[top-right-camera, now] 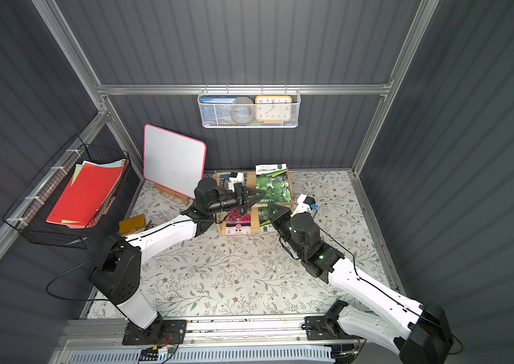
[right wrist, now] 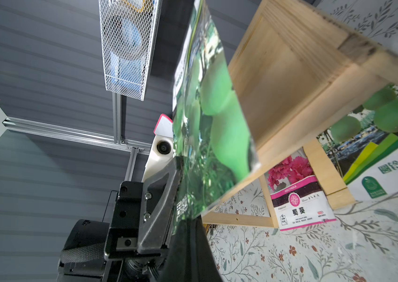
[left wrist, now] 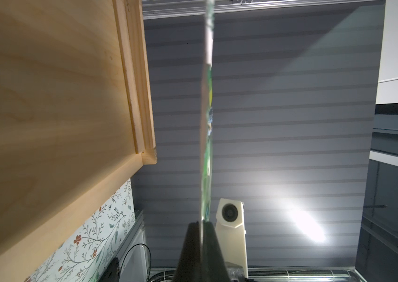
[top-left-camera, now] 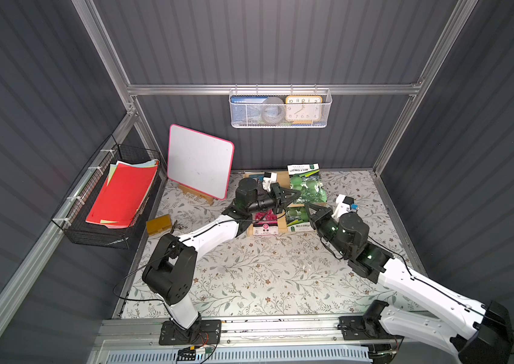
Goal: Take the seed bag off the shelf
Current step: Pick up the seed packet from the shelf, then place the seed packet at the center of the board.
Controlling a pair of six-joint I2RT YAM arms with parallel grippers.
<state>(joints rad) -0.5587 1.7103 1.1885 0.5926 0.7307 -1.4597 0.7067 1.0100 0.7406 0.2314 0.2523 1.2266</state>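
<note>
A: Left gripper (left wrist: pixel 200 223) state?
B: Clamped shut on the seed bag (left wrist: pixel 206 122). The bag is seen edge-on between its fingers in the left wrist view.
A: Right gripper (right wrist: pixel 188 225)?
B: Closed as well, with the bag's lower corner pinched in it (only one dark mass of fingers is seen in the right wrist view, and no gap can be made out).
A: Where is the bag located?
B: It is held in the air, off the shelf (left wrist: pixel 46 97) and just beside the top tier. Clear space is seen between wood and bag in the left wrist view. In both top views it is placed over the right half of the shelf, near the back wall, with the printed face turned toward the camera.
A: What else is seen on the shelf?
B: A second green bag (right wrist: pixel 388 117) and a pink packet (right wrist: pixel 295 195) are propped side by side on the lower tier, the pink one toward the left arm's side.
</note>
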